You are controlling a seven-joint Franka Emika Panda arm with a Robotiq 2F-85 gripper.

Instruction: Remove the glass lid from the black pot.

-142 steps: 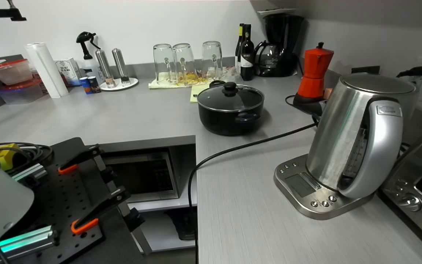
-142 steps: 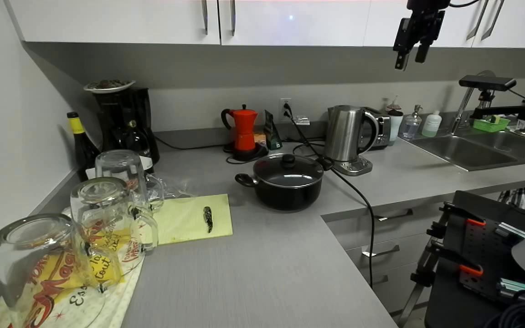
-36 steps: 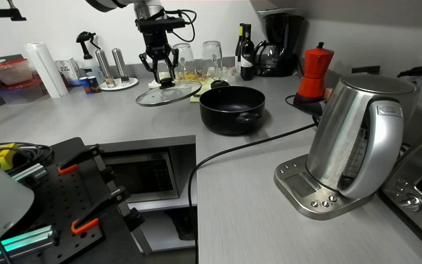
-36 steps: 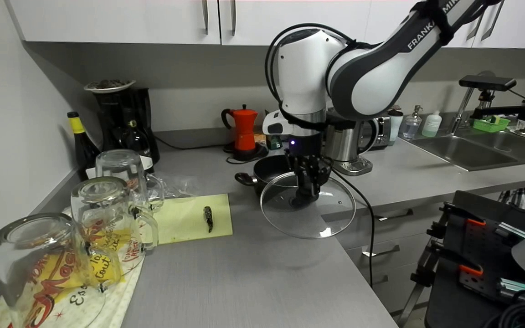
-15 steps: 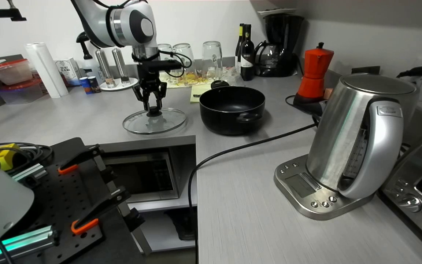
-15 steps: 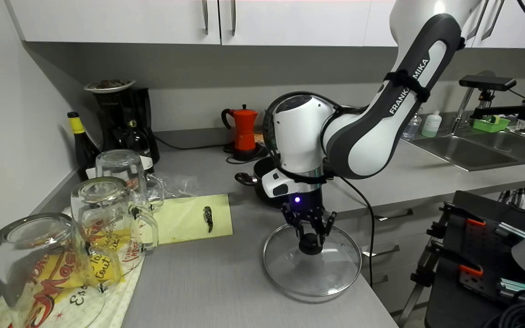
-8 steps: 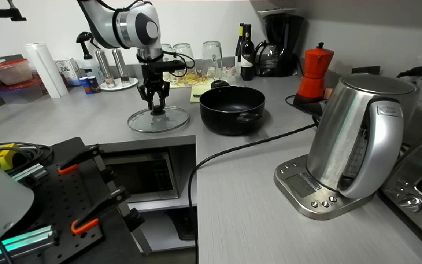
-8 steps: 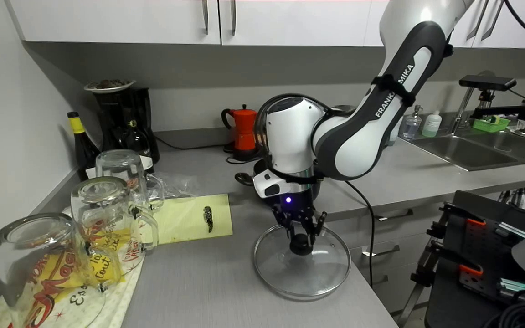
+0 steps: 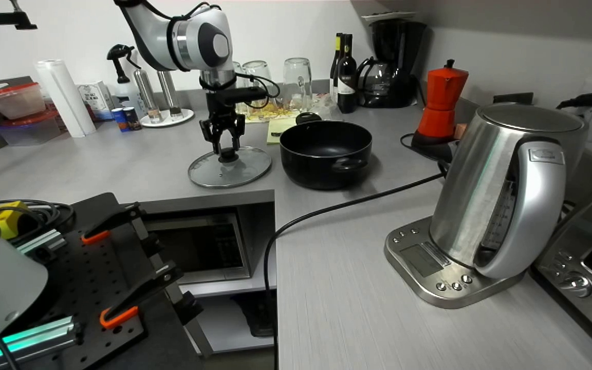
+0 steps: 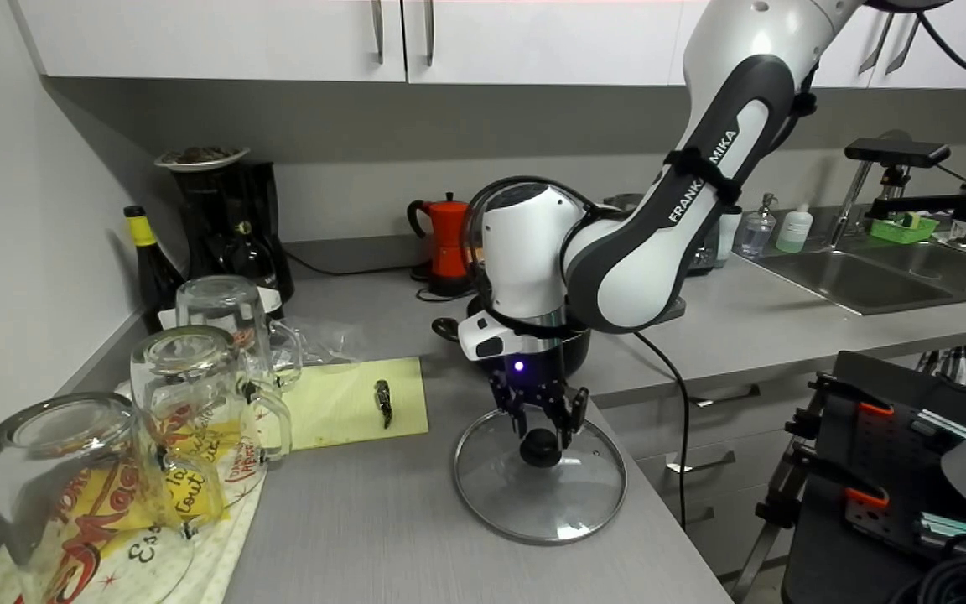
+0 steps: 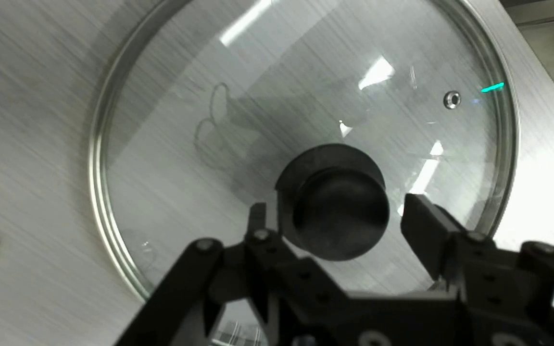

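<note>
The glass lid [image 9: 206, 172] lies flat on the counter beside the black pot [image 9: 321, 167], close to the counter's front edge. Its black knob [image 11: 342, 216] points up. My gripper [image 11: 334, 210] straddles this knob, with a narrow gap showing on each side in the wrist view, so its jaws are open and hold nothing. In an exterior view the gripper [image 10: 543, 436] reaches straight down over the lid [image 10: 567, 503]. The pot stands uncovered, its dark inside showing; in an exterior view my arm hides most of it.
A yellow cloth [image 10: 349, 403] with a small dark object lies near the upturned glass mugs [image 10: 206, 394]. A black cable [image 9: 357, 200] runs over the counter past the pot. Beyond are a steel kettle [image 9: 501, 195] and a red moka pot [image 9: 440, 97].
The lid has come off the pot, been carried over the counter and set down, shifting slightly towards the pot in the last second. The gripper has let go of its knob.
</note>
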